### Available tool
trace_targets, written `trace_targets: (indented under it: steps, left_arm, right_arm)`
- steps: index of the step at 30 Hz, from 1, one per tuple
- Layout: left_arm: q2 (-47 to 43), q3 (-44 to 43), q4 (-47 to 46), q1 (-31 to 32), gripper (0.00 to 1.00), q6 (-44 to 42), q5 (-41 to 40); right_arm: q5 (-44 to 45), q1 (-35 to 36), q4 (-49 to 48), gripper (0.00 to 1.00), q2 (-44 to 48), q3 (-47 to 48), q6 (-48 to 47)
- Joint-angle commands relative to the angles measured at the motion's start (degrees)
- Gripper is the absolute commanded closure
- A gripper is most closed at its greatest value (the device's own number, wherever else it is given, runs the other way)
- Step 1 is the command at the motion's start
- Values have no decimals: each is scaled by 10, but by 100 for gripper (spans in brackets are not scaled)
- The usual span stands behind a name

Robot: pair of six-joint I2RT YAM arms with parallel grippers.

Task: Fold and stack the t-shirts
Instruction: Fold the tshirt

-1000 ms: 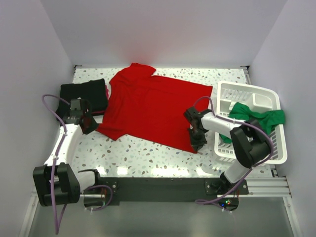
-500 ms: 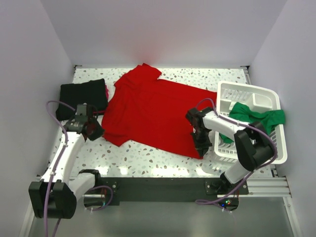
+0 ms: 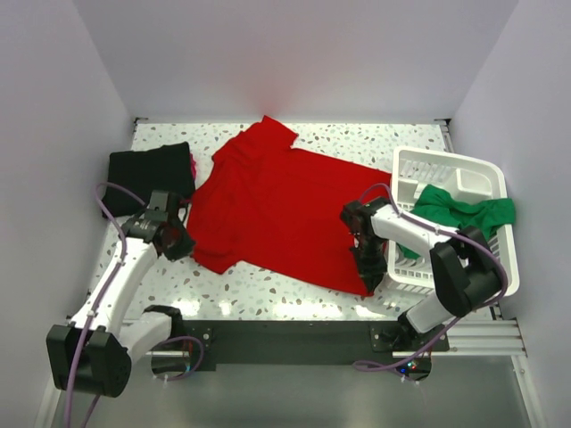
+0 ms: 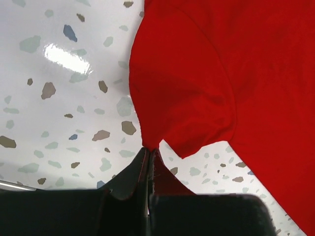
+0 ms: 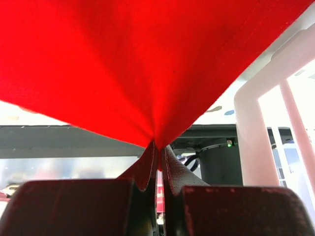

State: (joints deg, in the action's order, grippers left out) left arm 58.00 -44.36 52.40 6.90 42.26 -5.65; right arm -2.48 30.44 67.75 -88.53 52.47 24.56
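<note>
The red t-shirt (image 3: 277, 209) lies spread across the middle of the table. My left gripper (image 3: 181, 246) is shut on its near left sleeve edge; the left wrist view shows the cloth (image 4: 197, 83) pinched between the jaws. My right gripper (image 3: 368, 272) is shut on the shirt's near right corner, and the cloth (image 5: 147, 64) fans up from the jaws. The black t-shirt (image 3: 152, 171) lies folded at the far left. The green t-shirt (image 3: 464, 214) hangs bunched in the white basket (image 3: 446, 169) at the right.
The basket's white slats (image 5: 261, 128) stand close on the right of my right gripper. A bit of pink cloth (image 3: 193, 166) shows beside the black shirt. The speckled tabletop (image 3: 268, 285) runs to the black rail at the near edge.
Both grippers have drawn the red shirt toward the near edge and slightly right. The left arm has swung inward from beside the black shirt. The shirt's far end has shifted right.
</note>
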Motion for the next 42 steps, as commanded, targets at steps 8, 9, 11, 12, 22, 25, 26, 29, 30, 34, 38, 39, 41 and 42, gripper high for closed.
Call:
trace_targets:
  steps: [8,9,11,12,22,25,26,29,30,34,38,39,41,42]
  left_arm:
    - [135,-147,-88,5,100,-105,-9]
    - [147,-170,-91,4,100,-118,-8]
    - [176,-187,-103,4,100,-129,1]
    - [184,-193,-107,5,100,-136,6]
    - [222,-207,-125,5,100,-152,30]
    - [220,-202,-125,5,100,-153,28]
    - [219,-201,-126,5,100,-152,28]
    - [219,-202,-124,5,100,-154,28]
    - [220,-204,-123,5,100,-155,25]
    - [216,-203,-118,5,100,-157,18]
    - [208,-198,-116,5,100,-158,17]
    - [208,-199,-117,5,100,-159,17]
    - [206,-199,-116,4,100,-158,15]
    - [206,-199,-117,5,100,-158,14]
  right_arm:
    - [23,-6,55,100,-16,91,14]
    - [23,-11,55,100,-19,101,14]
    - [23,-13,49,100,-28,111,14]
    - [23,-13,46,100,-32,114,12]
    - [14,-14,20,100,-52,104,5]
    - [5,-14,2,100,-62,111,-9]
    - [-1,-15,-3,100,-67,115,-20]
    - [-10,-14,-9,100,-90,139,-32]
    - [-17,-14,-9,100,-96,149,-36]
    - [-36,-13,-13,100,-118,166,-54]
    - [-24,-13,-3,100,-121,179,-57]
    - [-21,-14,5,100,-117,183,-56]
    - [-7,-13,16,100,-97,187,-49]
    - [-2,-13,28,100,-91,191,-46]
